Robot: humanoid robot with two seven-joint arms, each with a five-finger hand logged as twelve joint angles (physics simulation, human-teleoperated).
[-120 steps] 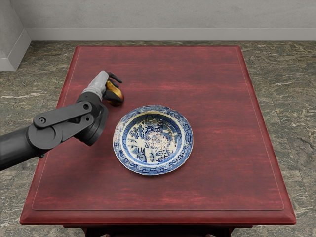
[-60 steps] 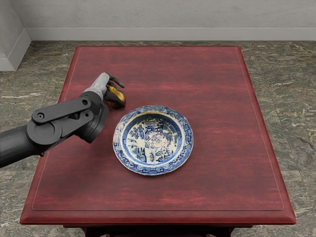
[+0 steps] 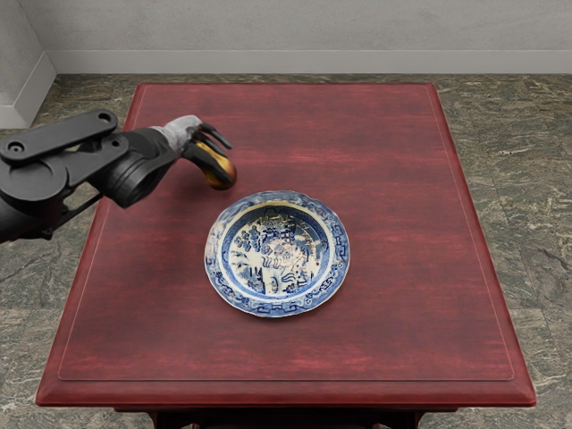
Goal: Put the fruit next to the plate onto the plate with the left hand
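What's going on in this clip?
The left hand has its fingers closed on an orange fruit, just past the far-left rim of the blue patterned plate on the red table. The fruit is not yet over the plate. The right arm is out of view.

Here we are in a rendered room with a homely feel: polished reddish wooden desk on a marbled stone floor, plain pale wall and light skirting board behind, ornate blue-and-white china plate on top.
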